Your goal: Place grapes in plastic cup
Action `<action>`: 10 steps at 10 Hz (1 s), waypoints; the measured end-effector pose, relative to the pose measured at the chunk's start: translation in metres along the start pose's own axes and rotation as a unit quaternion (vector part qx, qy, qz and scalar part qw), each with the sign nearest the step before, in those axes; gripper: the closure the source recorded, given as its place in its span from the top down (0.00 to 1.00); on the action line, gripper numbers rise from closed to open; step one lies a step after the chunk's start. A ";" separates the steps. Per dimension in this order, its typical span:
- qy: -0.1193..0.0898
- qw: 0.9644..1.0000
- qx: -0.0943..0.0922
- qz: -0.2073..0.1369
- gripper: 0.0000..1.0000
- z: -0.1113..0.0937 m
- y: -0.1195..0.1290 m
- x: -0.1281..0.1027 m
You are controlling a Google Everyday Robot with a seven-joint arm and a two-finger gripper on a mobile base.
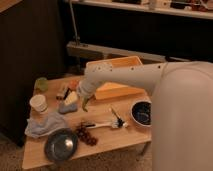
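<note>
We see a small bunch of dark red-purple grapes [86, 135] lying near the front edge of a pale wooden table [120, 140]. The short pale-green translucent plastic cup [41, 84] stands at its far-left corner. The gripper [71, 98] hovers above its left-middle, jaws wide, holding no grapes. We judge them light, soft and bruisable, so pinch mid-cluster gently.

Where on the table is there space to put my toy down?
The front edge of the table is bare, between the grapes and the blue bowl. The left side is crowded: the gripper hovers there near the plastic cup, white cup and cloth.
</note>
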 end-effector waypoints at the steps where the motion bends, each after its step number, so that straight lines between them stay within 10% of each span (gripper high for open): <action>1: 0.003 1.000 0.000 0.013 0.80 -0.004 -0.005 0.017; 5: 0.029 0.999 -0.001 0.037 0.80 -0.019 0.000 0.075; 10: 0.031 0.999 -0.002 0.036 0.80 -0.018 0.002 0.075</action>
